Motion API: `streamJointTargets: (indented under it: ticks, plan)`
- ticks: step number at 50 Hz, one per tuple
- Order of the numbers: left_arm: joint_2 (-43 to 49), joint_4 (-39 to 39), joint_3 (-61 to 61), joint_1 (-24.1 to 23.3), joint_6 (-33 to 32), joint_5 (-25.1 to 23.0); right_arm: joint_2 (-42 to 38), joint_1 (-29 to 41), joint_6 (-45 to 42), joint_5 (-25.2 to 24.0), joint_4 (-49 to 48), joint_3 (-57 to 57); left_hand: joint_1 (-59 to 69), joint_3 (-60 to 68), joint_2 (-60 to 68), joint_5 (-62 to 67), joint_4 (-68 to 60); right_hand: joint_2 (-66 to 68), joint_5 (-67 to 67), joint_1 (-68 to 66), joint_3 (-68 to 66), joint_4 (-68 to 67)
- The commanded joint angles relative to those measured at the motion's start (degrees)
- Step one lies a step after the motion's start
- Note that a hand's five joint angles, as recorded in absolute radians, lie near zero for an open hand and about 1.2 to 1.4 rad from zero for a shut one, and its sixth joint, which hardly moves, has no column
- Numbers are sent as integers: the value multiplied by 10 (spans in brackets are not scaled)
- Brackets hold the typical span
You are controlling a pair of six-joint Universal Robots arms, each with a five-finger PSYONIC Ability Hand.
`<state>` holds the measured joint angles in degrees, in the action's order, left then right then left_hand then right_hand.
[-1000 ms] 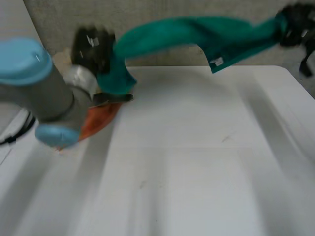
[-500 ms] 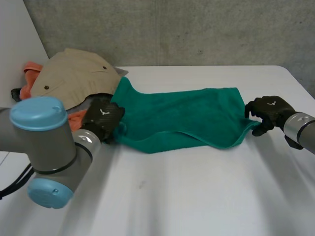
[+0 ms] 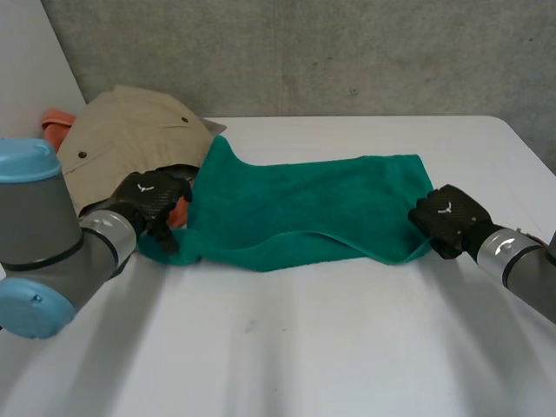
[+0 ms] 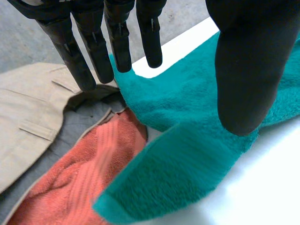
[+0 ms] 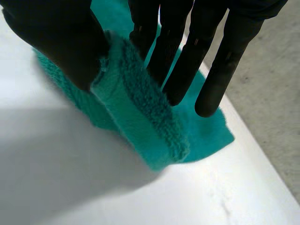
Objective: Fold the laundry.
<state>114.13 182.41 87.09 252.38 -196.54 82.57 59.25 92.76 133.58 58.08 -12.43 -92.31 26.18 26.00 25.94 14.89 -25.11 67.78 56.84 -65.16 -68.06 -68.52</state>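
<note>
Left hand [image 3: 152, 198] slides outward beside beige jacket [image 3: 130, 139], fingers straight, green towel [image 3: 313, 208] corner loose beneath. Right hand [image 3: 445, 221] follows inward, pinching opposite end. Towel lies doubled on table [image 3: 347, 347], ready for next fold.

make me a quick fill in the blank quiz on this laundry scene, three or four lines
1. The towel lying on the table with a hand at each end is ___ in colour.
2. The right hand pinches the towel's hem between its fingers and its ___.
3. Beside the left hand, partly under the beige garment, lies a cloth coloured ___.
4. The table's colour is ___.

Missing words: green; thumb; orange; white.
</note>
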Motion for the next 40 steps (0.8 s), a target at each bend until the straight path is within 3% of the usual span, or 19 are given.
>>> streamJointTargets:
  ticks: [1, 11, 27, 32, 33, 34, 40]
  plan:
    - [26, -42, -33, 16, -2, -45, 31, 0, 64, 3, 0, 0, 3, 5, 6, 16, -14, 122, 132, -148, -119, -115]
    - [43, -119, -40, 36, -36, -13, 15, 6, 72, 49, 7, 7, 37, 39, 40, 50, -48, 122, 132, -148, -119, -115]
    - [94, -77, -48, 68, -59, -6, 5, 12, 89, 68, 10, 10, 47, 49, 50, 60, -58, 122, 132, -148, -119, -115]
    - [122, -86, -69, 63, -67, -6, 12, 10, 99, 67, 18, 13, 250, 252, 252, 263, -261, 122, 132, -148, -119, -115]
    - [124, -91, -75, 61, -67, -5, 17, 8, 102, 68, 23, 13, 444, 446, 446, 457, -455, 122, 132, -148, -119, -115]
    - [123, -92, -76, 60, -67, -4, 22, 8, 104, 69, 26, 15, 537, 539, 540, 550, -548, 122, 132, -148, -119, -115]
    - [65, -101, -78, 53, -58, 22, 67, 1, 109, 73, 77, 33, 538, 540, 541, 551, -549, 122, 132, -148, -119, -115]
